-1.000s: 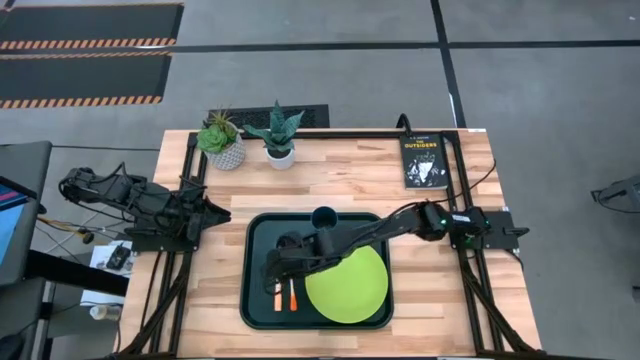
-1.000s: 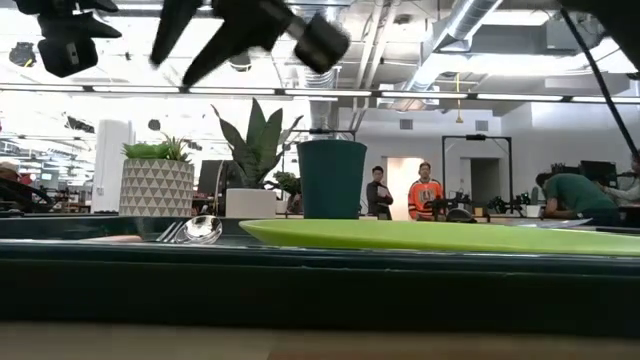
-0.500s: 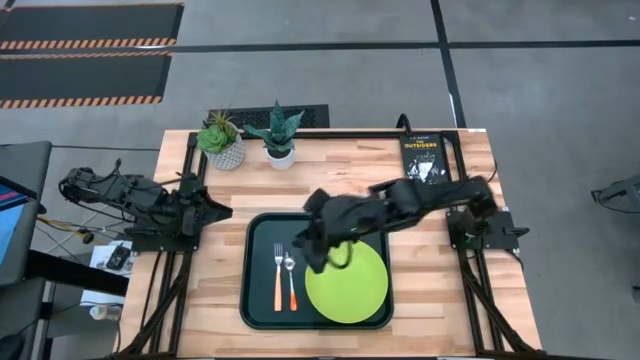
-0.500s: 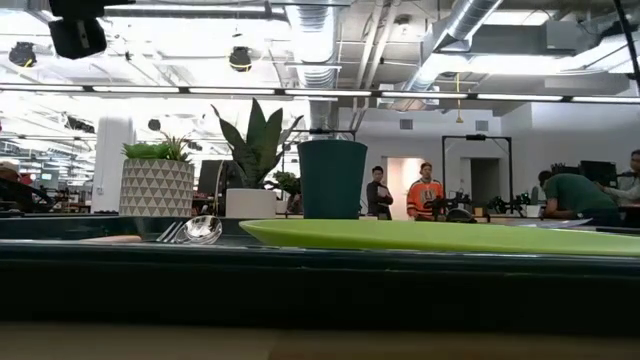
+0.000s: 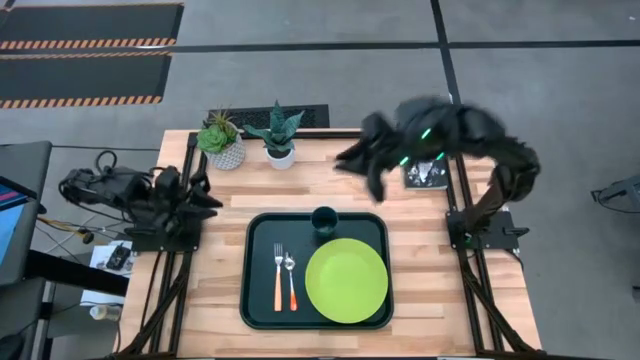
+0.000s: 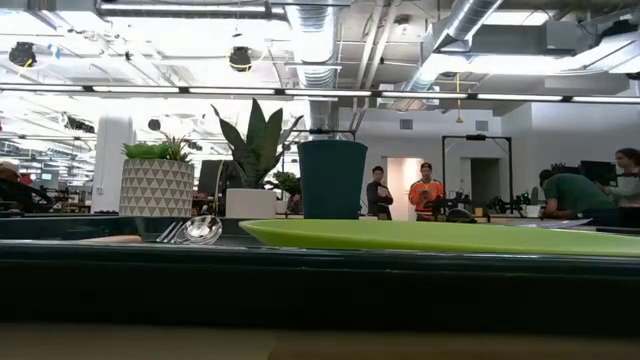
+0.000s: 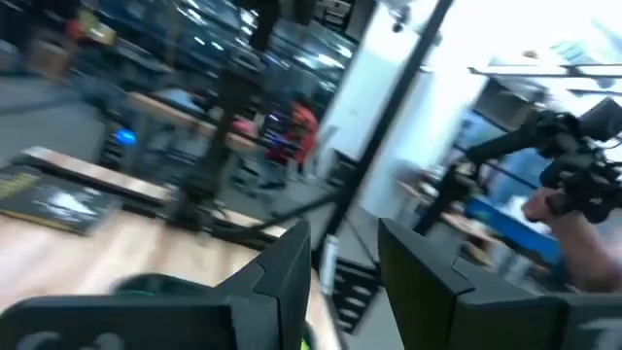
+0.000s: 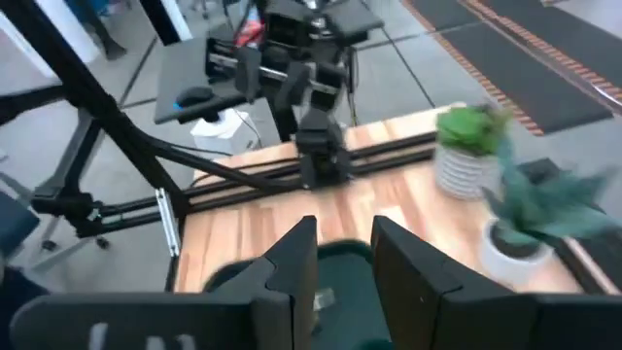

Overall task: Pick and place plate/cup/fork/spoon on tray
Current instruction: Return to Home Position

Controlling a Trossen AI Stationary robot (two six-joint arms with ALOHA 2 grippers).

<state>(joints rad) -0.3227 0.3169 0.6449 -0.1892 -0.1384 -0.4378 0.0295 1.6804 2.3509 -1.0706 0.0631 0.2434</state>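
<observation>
**deskwatcher:** Down at the bottom centre of the overhead shot, the big dark green-black rectangular tray (image 5: 254,300) already has everything on it. Round flat lime-green plate (image 5: 346,280) sits lower right inside it, the small dark teal cylindrical cup (image 5: 324,219) just above the plate near the tray's top edge, and the yellow-orange-handled fork (image 5: 277,277) lies right beside the shorter red-orange-handled spoon (image 5: 291,281) on the left side. Looks done to me.

**servo_sam:** Agreed. The right gripper (image 8: 338,255) is way up in the upper right of the overhead frame, over the far desk (image 5: 340,180) edge near a black book (image 5: 430,171). Its wrist cam shows a narrow gap between the fingers with nothing in it, so released. The left gripper (image 7: 345,255) is parked at the left desk edge, fingers also a little apart and empty.

**deskwatcher:** If anything needed redoing, how would it handle?

**servo_sam:** My guess: the plate is stiff, light and slick, so pinch the rim. The cup is rigid, so grab it over the lip. The cutlery is thin and flat, best taken across the handles.

**deskwatcher:** Anything you can't make out?

**servo_sam:** The right arm is smeared in the overhead. From desk height the tray rim hides most of the fork and spoon. Both wrist cams are blurry. Two potted plants (image 5: 222,141) sit at the back.
</observation>
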